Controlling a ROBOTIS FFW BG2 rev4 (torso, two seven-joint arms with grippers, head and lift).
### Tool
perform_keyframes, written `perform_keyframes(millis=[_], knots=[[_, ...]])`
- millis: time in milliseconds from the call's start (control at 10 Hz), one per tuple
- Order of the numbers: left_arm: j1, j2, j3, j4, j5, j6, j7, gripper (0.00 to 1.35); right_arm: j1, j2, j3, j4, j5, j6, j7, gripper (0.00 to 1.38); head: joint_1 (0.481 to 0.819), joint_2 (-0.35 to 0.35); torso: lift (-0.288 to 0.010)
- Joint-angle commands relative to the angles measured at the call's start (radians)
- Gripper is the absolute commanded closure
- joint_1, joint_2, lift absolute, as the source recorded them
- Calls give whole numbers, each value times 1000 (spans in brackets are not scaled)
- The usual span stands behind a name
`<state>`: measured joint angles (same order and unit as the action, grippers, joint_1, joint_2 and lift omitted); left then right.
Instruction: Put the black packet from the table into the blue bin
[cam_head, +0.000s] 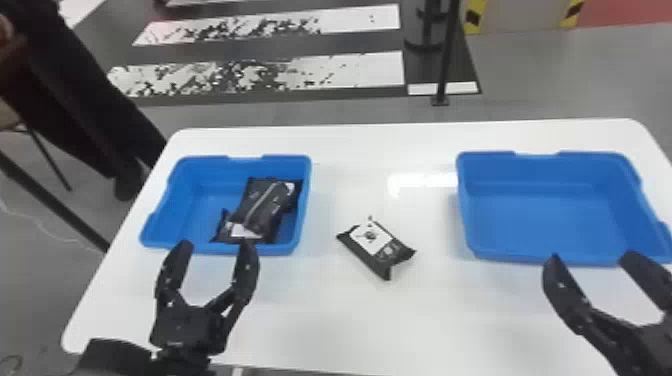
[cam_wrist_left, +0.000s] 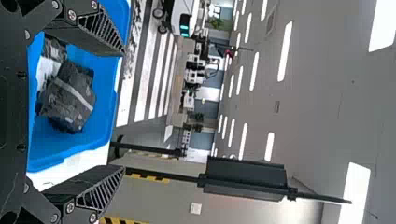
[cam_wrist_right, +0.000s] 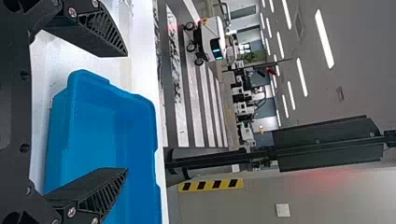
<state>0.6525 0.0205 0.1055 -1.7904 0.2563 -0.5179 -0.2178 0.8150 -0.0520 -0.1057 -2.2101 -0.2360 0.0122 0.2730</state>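
On the table (cam_head: 350, 320), packet (cam_head: 377, 250) between left bin (cam_head: 200, 212) (more packets (cam_head: 262, 207) inside) and right bin (cam_head: 540, 215)

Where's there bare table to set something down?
Bare white tabletop lies between the white-labelled black packet and the right blue plastic bin. In the left blue plastic bin, stacked black packets crowd the right side.
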Motion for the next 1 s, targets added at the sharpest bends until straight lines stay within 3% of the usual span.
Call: perform_keyframes(millis=[0,400,700,900], knots=[[-49,21,-62,0,-3,51,0,174,0,0,0,0,3,0,0,137,695,90,-110],[-189,47,-197,0,-75,263,-45,179,-3,0,0,0,9,0,0,137,695,-57,-110],[-306,30,-229,2,-226,503,-92,179,-12,0,2,5,17,0,0,137,695,-148,-110],[-380,24,-245,37,-320,611,-123,180,-12,1,2,10,17,0,0,137,695,-169,-110]])
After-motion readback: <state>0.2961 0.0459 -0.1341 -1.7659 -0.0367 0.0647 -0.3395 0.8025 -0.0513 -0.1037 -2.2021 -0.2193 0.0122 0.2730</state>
